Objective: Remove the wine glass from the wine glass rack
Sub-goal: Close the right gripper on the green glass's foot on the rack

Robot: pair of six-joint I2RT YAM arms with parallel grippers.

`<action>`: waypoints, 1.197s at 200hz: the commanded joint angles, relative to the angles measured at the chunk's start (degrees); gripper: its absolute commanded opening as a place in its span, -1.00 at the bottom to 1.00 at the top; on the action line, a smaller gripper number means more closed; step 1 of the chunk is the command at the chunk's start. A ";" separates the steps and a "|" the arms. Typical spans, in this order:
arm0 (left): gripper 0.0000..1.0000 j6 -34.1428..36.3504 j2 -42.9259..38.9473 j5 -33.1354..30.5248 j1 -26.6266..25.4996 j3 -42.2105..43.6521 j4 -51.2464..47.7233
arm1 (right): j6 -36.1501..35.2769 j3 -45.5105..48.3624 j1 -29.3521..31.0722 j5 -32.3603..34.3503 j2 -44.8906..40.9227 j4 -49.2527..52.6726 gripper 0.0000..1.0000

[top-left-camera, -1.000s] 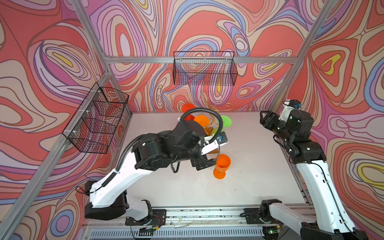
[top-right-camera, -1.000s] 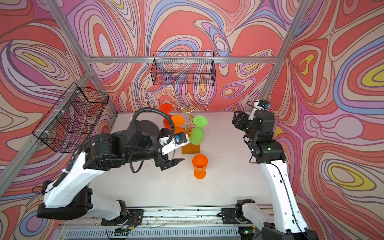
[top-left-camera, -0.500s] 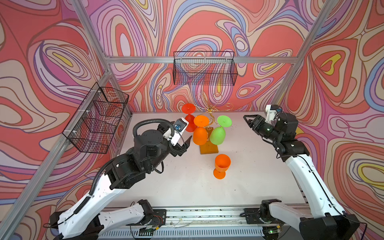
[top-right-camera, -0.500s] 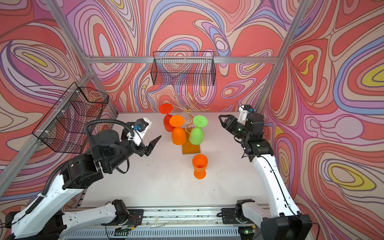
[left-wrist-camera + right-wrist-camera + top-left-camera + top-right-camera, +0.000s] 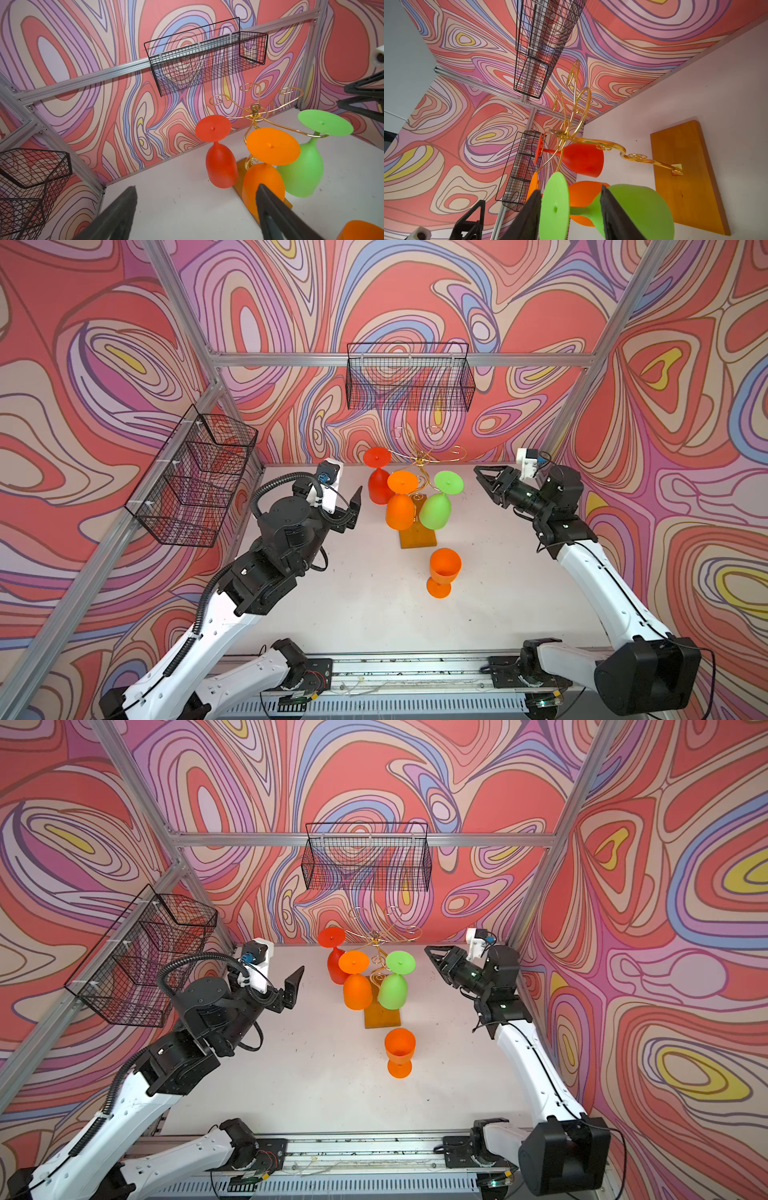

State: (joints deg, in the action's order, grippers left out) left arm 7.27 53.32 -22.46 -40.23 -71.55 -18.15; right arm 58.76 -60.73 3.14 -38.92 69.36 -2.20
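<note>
The wine glass rack [image 5: 422, 457], a gold wire tree with curled hook arms, stands on its orange-brown wooden base [image 5: 417, 537] toward the back middle of the white tabletop [image 5: 374, 605]. Three glasses hang from it upside down by their feet. The green wine glass [image 5: 435, 512] is on the side facing the right arm, the orange wine glass [image 5: 400, 512] is just beside it with the bowls close together, and the red wine glass [image 5: 378, 489] is behind them on the left. Several curled hooks at the back carry nothing. A second orange glass [image 5: 444, 566] stands upright on the tabletop near the front of the base, apart from it. The right gripper [image 5: 480, 476] points at the green glass at the height of its foot. Its jaws are parted and empty, and in both top views it is near the foot but not touching it, while the right wrist view lines the green foot and stem up between its fingers [image 5: 610, 212]. The left gripper [image 5: 196, 187] hangs to the left of the red glass, spread wide and empty. Black wire baskets hang on the back wall [image 5: 409, 377] and the left wall [image 5: 195, 477].
</note>
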 commanded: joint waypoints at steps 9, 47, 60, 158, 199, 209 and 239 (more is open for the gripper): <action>0.77 -0.96 0.43 1.45 0.59 -0.69 2.21 | 0.39 -0.71 0.20 -2.91 0.77 -0.76 -0.05; 0.78 -0.72 0.64 2.05 0.85 -1.05 2.70 | 0.20 -1.23 0.83 -4.88 2.02 -0.60 -0.08; 0.78 -0.67 0.67 2.23 0.89 -1.21 2.69 | -0.05 -1.72 1.37 -5.53 2.60 -0.42 -0.08; 0.78 -0.25 1.15 2.51 1.47 -1.30 2.72 | -1.99 -4.05 3.96 -6.74 5.14 1.41 -0.25; 0.78 -0.12 1.05 2.68 1.86 -1.14 2.70 | -2.40 -4.72 4.69 -6.87 5.87 2.04 -0.29; 0.78 -0.22 1.02 2.73 1.91 -1.09 2.68 | -2.58 -4.75 4.82 -6.87 5.94 2.07 -0.30; 0.78 -0.20 0.95 2.87 2.08 -1.05 2.63 | -2.64 -4.75 4.96 -6.89 5.94 2.03 -0.38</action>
State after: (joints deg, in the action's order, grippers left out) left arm 7.05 54.48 -20.16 -38.61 -71.57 -17.28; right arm 57.21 -63.88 7.70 -45.08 74.81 -0.47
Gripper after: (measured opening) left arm 0.890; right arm 0.319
